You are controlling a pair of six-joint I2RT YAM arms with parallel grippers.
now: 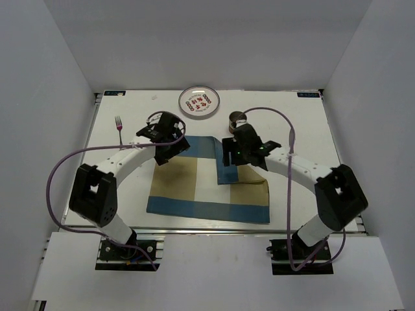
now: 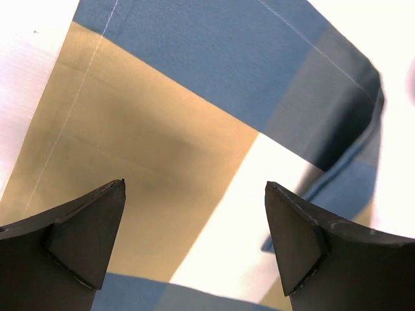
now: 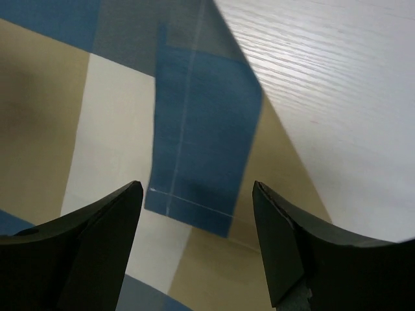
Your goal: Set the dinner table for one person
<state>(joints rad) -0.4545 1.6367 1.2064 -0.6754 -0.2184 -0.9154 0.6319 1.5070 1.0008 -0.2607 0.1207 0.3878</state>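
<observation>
Top external view is showing us the dinner table, white and flat, filling most of the frame; a blue-and-tan placemat is lying on it in the lower middle; its upper right corner is folding over onto itself, so a blue flap is resting on top of the cloth. We are seeing a round plate with little red and dark marks sitting at the upper middle; a fork is lying at the upper left, well apart from the mat; a small dark cup is standing just behind the right arm. We are seeing the left gripper hanging over the mat's upper left part; its fingers are standing wide apart with nothing between them. We are seeing the right gripper hanging over the folded corner; its fingers are also standing apart, holding nothing, with the blue flap lying below them.
</observation>
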